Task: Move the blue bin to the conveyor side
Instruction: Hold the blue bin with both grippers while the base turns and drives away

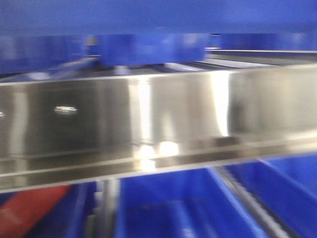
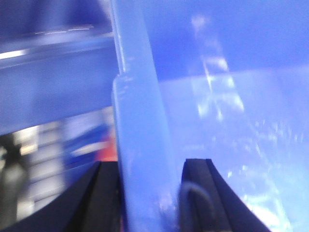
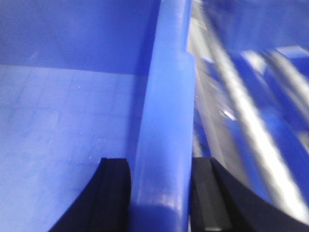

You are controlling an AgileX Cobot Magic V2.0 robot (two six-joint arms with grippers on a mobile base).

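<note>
Everything is smeared by blur, so fine detail is lost. In the front view the blue bin (image 1: 158, 15) fills the top of the scene and is cut off by the upper edge. Only its underside and lower wall show, nearer than and above a shiny steel rail (image 1: 148, 119) that crosses from left to right. Whether the bin touches anything beneath it cannot be made out.

Below the rail the blue crates (image 1: 183, 208) are cut off at the bottom. A red shape (image 1: 25, 213) lies at the near left, too blurred to name.

The left gripper (image 2: 150, 166) has its black fingers (image 2: 104, 193) on either side of the bin's thick rim (image 2: 135, 121), pressed against it. To the left of that rim there are only grey, blue and red smudges. The right gripper (image 3: 159, 164) clamps the rim (image 3: 166, 106) the same way, one finger inside the bin and one outside. To the right of it, pale metal streaks (image 3: 260, 140) run away into the distance, unreadable.

By count there is one bin held up, two grippers with two fingers each showing, and one steel rail in front. Two lower crates show plainly, and the blue edge by the red shape may be a third.
</note>
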